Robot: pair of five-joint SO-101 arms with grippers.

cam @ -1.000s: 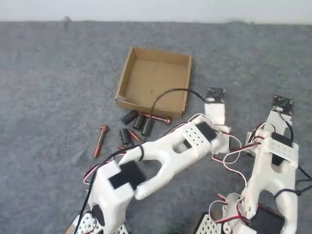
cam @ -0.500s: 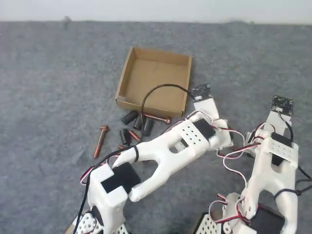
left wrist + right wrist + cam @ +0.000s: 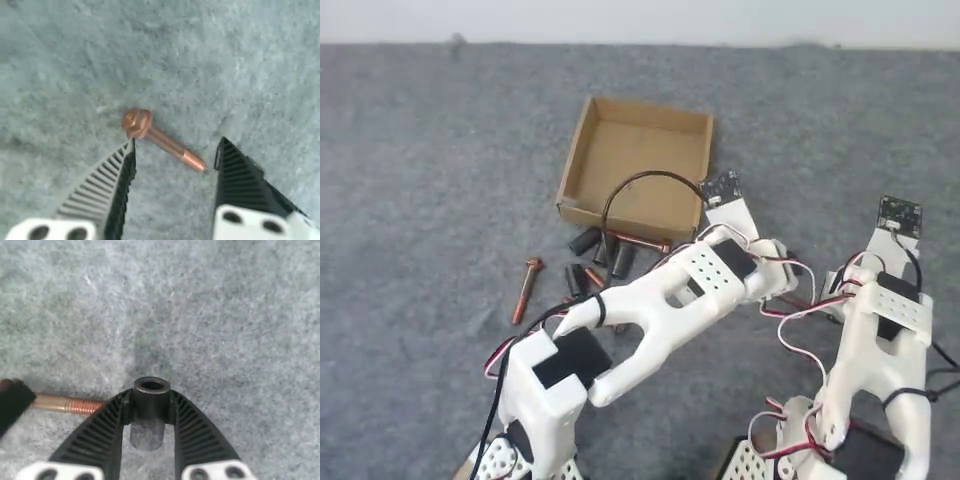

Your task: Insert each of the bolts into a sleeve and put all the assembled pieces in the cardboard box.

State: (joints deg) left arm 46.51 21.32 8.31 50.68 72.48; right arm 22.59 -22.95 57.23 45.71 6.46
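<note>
A grey carpet (image 3: pixel 440 150), fuzzy and matt, covers the table. The bolt (image 3: pixel 162 140) is coppery metal with a soft shine, the sleeve (image 3: pixel 149 407) smooth, dull black. The box (image 3: pixel 577 155) is plain matt brown cardboard, the arms (image 3: pixel 660 310) matt white plastic.

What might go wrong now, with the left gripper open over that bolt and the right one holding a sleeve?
1. The bolt lies slanted inside the open left gripper, its head close to one finger; closing may knock it away instead of clamping it.
2. The right gripper pinches the sleeve only at its fingertips, so pushing a bolt in may twist it loose.
</note>
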